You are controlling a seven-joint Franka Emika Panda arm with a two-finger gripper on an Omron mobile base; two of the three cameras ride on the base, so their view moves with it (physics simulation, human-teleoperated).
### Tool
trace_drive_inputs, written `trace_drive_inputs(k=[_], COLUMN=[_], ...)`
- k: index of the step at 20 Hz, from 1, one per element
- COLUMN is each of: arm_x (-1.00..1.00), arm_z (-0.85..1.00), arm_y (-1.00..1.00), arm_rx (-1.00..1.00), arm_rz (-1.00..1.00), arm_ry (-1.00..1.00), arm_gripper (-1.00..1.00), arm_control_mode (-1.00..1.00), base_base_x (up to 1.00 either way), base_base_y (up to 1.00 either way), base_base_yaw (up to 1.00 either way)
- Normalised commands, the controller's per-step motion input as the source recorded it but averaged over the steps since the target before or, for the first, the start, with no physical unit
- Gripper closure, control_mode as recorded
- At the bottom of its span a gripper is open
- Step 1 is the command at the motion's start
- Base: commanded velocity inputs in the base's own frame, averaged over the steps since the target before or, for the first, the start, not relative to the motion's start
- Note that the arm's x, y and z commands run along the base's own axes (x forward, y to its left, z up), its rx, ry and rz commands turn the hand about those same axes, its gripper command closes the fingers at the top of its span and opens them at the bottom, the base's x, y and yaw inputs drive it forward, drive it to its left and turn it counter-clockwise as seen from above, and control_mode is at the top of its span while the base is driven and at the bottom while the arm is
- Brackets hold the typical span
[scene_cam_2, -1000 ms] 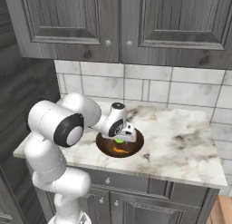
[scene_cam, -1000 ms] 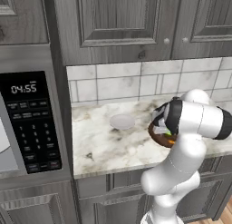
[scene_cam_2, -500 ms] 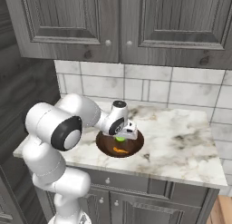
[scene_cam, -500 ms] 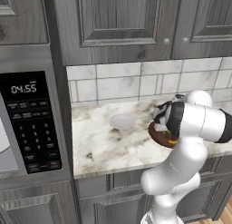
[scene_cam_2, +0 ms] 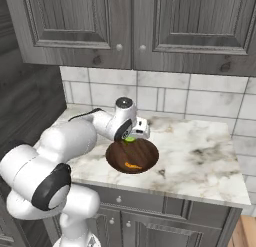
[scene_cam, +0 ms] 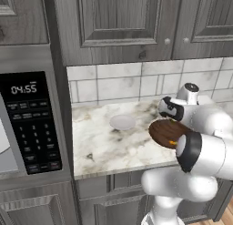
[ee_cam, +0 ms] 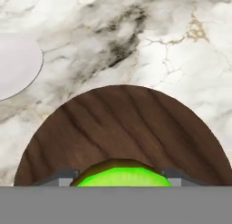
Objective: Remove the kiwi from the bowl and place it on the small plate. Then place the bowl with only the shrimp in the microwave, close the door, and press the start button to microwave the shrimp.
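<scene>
Bright yellow-green, the kiwi [ee_cam: 121,177] shows as a rounded piece with a thin brown edge at 6 o'clock of the hand view, and we see the two grey finger tips [ee_cam: 63,176] close against its left and right sides, so the jaws are pinching the kiwi. In the right base view we see the kiwi as a small green spot under the gripper [scene_cam_2: 131,138], at 12 o'clock of the bowl [scene_cam_2: 142,153].

The bowl is wide, round and dark brown, with wood grain. Inside it the shrimp [scene_cam_2: 132,165] lies as a thin orange curve at 6 o'clock, apart from the kiwi.

Going from the left in the left base view, we first meet the microwave [scene_cam: 28,120], with a black keypad and white clock digits. Then comes the marble counter [scene_cam: 98,144], white with grey and brown veins. The small plate [scene_cam: 122,122], pale and flat, rests on it at about 9 o'clock from the bowl, with bare marble between them. At the right the white arm bends over the bowl.

Behind the counter we see a wall of pale tiles [scene_cam_2: 205,101], and above it grey wooden cabinet doors [scene_cam_2: 200,26] with small round knobs. More grey cabinets stand under the counter.
</scene>
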Motion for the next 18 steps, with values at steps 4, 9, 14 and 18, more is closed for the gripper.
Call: trace_drive_inputs(k=[4,9,14,18], arm_x=[0.00,0.39,0.76,0.87], arm_z=[0.81,0.12,-0.03,-0.34], arm_y=[0.85,1.00,1.00,0.94], arm_rx=[-0.05,-0.01,0.00,0.00], arm_rz=[0.01,0.00,0.00,0.00], arm_ry=[-0.07,0.04,0.18,0.24], arm_gripper=[1.00,1.00,1.00,1.00], arm_control_mode=[-1.00,-1.00,-1.00,-1.00], base_base_x=[0.00,0.00,0.00,0.00], base_base_y=[0.00,0.00,0.00,0.00], base_base_yaw=[0.00,0.00,0.00,0.00])
